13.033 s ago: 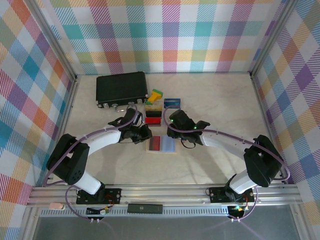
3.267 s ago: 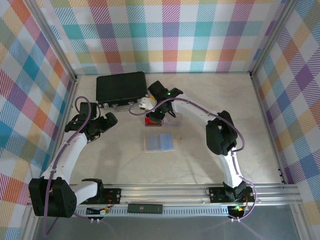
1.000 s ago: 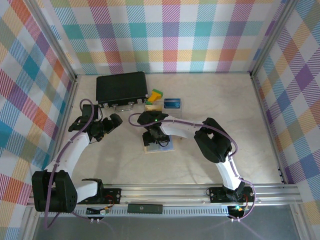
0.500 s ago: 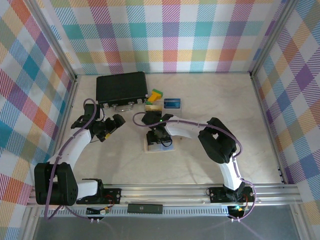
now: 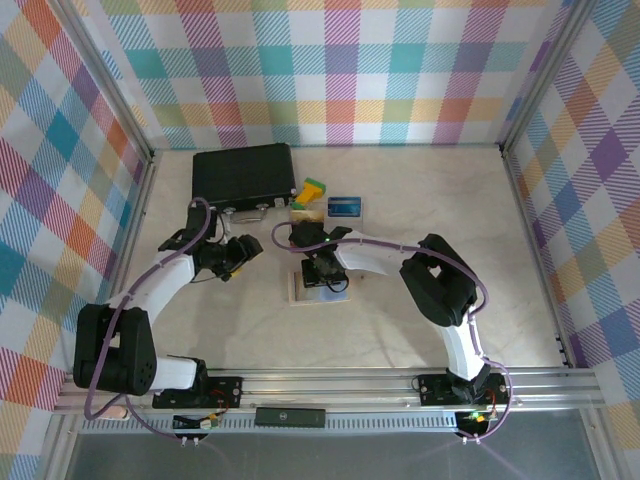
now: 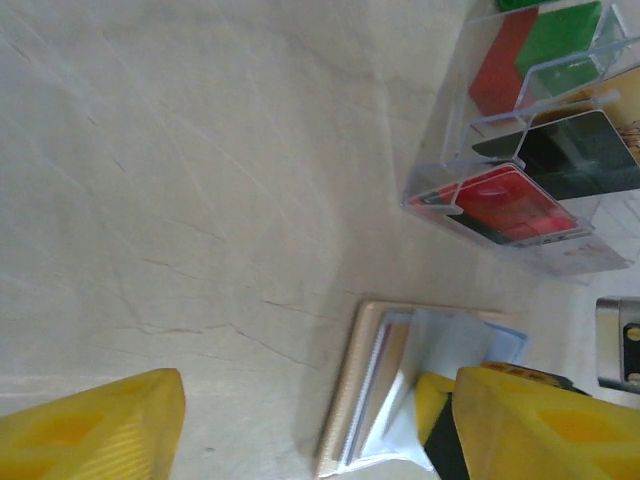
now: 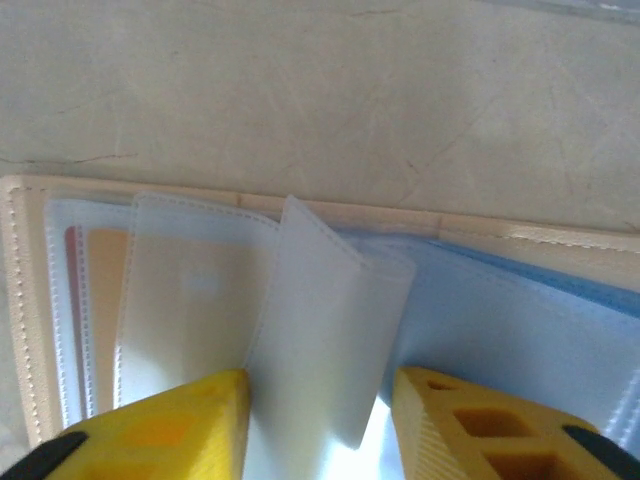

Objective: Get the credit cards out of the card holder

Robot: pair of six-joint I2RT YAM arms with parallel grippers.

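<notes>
Currently, the flat, soft, translucent pale blue-grey card holder (image 5: 318, 290) with a tan stitched border is seen lying open on the marbled beige table (image 5: 430, 230). Its long axis runs left to right in the top view. The right gripper (image 7: 318, 385) is set directly over the holder, its yellow fingers spread. One raised translucent pocket leaf (image 7: 320, 330) stands in the gap between them, but whether the pads touch it cannot be told. A thin yellowish-tan card (image 7: 105, 300) is seen through the pockets towards the stitched edge, to the side of that leaf. The left gripper (image 5: 243, 255) is held near the holder on its left side, apart from it, with its fingers wide apart and nothing between them. A red card (image 6: 515, 205) and a black card (image 6: 580, 150) are already lodged in a clear stepped plastic display stand (image 6: 470, 170) just beyond the holder. The right arm is judged the nearer for the coming pull.
</notes>
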